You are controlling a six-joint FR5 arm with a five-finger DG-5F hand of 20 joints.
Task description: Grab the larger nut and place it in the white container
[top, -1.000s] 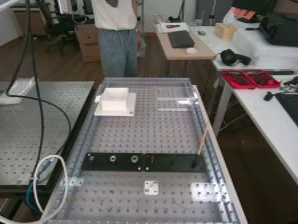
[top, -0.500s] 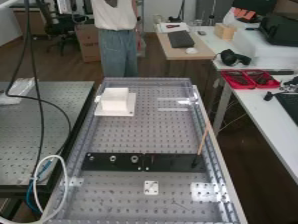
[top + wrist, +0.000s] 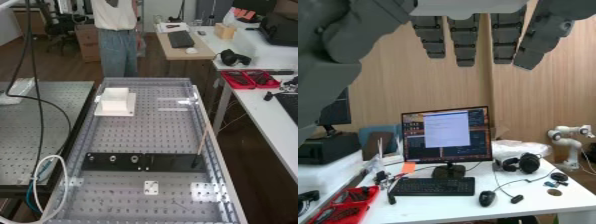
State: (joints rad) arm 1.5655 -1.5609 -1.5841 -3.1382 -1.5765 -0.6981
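We find the larger nut (image 3: pixel 113 159) standing on the black bar (image 3: pixel 169 162), between the smaller nut (image 3: pixel 91 158) on one side and the bearing (image 3: pixel 134 159) on the other, apart from both. At the bar's other end a thin stick (image 3: pixel 202 141) stands leaning. Beyond the bar, towards the bench's far end, sits the white container (image 3: pixel 115 102), well apart from it on the perforated bench top (image 3: pixel 126 135).

Against the two earlier high views, we see no shift: all three parts and the container keep their places. For the task, that means the pick is still ahead of us and no progress shows over this second.

Our hand (image 3: pixel 463 42) has its fingers straight and a little spread, pinching nothing. It faces a monitor (image 3: pixel 446 142) on a desk, so we judge it well away from the bar. We next need to bring it over the bar and close on the middle part alone; the close neighbours could get knocked.
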